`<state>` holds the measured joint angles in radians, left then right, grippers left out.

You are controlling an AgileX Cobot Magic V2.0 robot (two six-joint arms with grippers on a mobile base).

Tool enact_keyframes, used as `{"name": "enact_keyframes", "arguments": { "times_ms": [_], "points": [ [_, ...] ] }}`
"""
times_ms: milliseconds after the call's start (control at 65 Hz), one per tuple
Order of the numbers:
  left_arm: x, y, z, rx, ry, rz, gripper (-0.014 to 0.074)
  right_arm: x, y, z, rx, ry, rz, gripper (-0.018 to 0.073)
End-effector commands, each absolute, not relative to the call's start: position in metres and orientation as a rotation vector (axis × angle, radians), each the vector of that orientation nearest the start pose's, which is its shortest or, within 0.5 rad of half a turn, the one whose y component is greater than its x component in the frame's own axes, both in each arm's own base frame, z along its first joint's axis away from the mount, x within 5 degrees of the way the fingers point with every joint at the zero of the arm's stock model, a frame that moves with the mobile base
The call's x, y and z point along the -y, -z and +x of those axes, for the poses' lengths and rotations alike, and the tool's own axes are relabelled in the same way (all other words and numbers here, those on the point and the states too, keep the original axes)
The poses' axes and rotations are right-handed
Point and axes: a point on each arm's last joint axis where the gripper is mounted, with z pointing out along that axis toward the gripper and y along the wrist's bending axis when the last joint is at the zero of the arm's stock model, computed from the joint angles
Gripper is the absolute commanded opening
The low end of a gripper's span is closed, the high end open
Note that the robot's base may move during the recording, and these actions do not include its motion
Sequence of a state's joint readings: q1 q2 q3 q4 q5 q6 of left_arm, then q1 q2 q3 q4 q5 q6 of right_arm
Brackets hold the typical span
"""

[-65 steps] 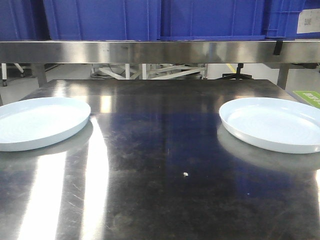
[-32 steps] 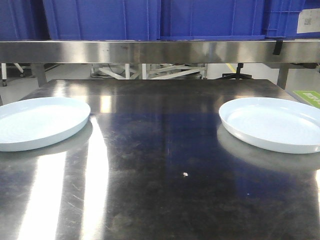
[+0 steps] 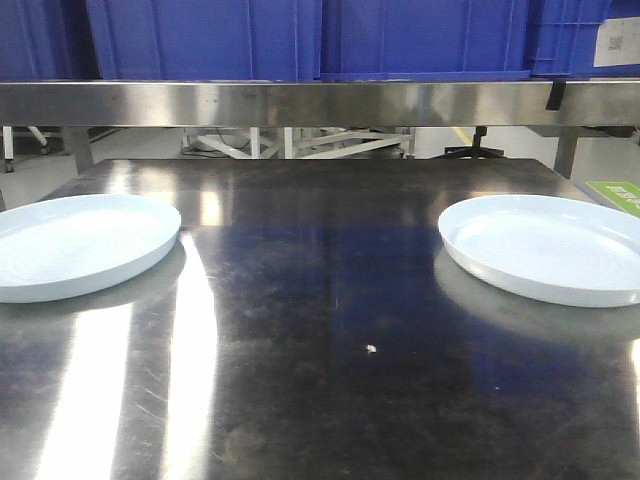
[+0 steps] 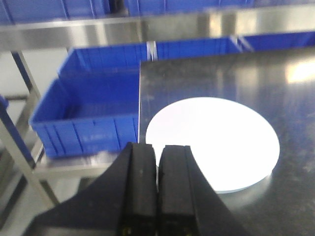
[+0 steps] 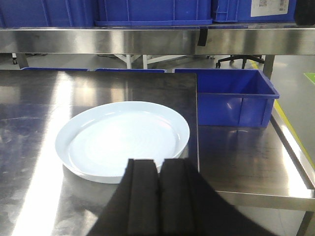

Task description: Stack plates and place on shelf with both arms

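You have everything left: left plate (image 3: 80, 245) and right plate (image 3: 550, 250) lie apart on the desk (image 3: 320, 300), left claw (image 4: 157, 191) and right claw (image 5: 158, 196) closed, empty.

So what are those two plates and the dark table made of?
The left plate and right plate are smooth, pale bluish-white, with a soft sheen and faint rings. They could be plastic or glazed ceramic; I can't tell. The table looks like stainless steel: shiny, scratched, with mirror-like reflections.

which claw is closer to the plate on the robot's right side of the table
Right. The right claw is just short of the near rim of the right plate; the left claw is across the table, by the left plate.
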<state>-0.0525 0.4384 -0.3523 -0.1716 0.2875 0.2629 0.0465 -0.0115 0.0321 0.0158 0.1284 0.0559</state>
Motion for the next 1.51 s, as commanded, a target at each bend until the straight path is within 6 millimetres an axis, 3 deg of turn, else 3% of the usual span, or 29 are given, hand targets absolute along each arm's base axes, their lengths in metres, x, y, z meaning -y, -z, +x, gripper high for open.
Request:
{"name": "enact_keyframes", "arguments": {
  "times_ms": [0,369,646,862,1154,1338,1492],
  "points": [
    [0.01,-0.295,0.121,-1.828,0.02,0.15,0.0082,-0.002,-0.201,0.055,-1.525,-0.08,0.013,0.0056],
    [0.017,-0.289,0.224,-2.131,0.039,0.171,0.0082,-0.002,-0.201,0.055,-1.525,-0.08,0.013,0.0056],
    [0.016,-0.277,0.282,-2.383,0.074,0.187,0.0082,-0.002,-0.201,0.055,-1.525,-0.08,0.013,0.0056],
    [-0.006,-0.27,0.314,-2.559,0.087,0.118,0.0109,-0.002,-0.201,0.055,-1.525,-0.08,0.013,0.0056],
    [-0.013,-0.259,0.358,-2.738,0.155,0.059,0.0383,-0.002,-0.201,0.055,-1.525,-0.08,0.013,0.0056],
    [-0.006,-0.246,0.379,-2.811,0.19,0.09,0.0392,-0.002,-0.201,0.055,-1.525,-0.08,0.013,0.0056],
    [-0.002,-0.241,0.384,-2.816,0.193,0.101,0.0391,-0.002,-0.201,0.055,-1.525,-0.08,0.013,0.0056]
  ]
}}
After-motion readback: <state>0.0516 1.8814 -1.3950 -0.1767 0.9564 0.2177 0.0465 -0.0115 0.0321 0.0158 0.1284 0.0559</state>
